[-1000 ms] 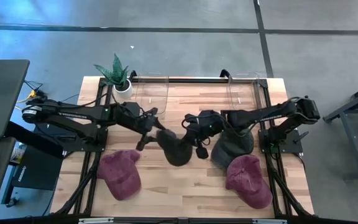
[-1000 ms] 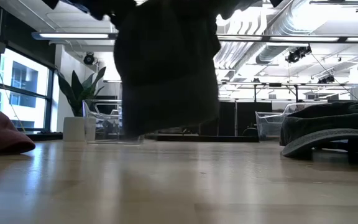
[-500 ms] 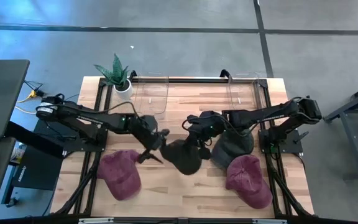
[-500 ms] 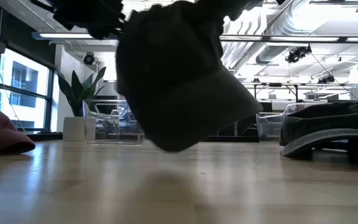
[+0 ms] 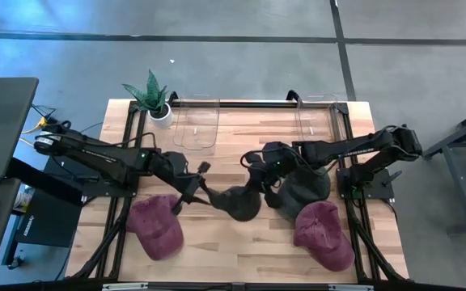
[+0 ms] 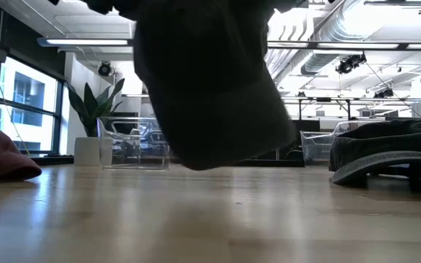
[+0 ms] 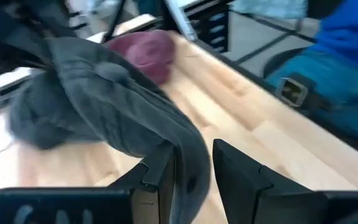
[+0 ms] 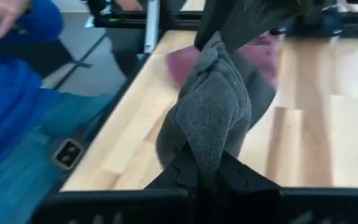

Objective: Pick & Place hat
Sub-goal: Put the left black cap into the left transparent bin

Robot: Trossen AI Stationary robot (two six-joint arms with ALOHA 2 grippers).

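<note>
We had the grey hat (image 5: 239, 202) mid-handover above the tabletop (image 5: 241, 242); right tool (image 5: 259, 179) clamped on it; left tool (image 7: 190, 171) straddling its edge, grip not confirmed; next needs left pinch firm.

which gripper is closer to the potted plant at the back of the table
Left. The left gripper is on the potted plant's side of the table, at the grey hat's edge; the right gripper grips that hat from the other side, farther away.

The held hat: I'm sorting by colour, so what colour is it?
Dark grey hat, clearest in the right wrist view.
</note>
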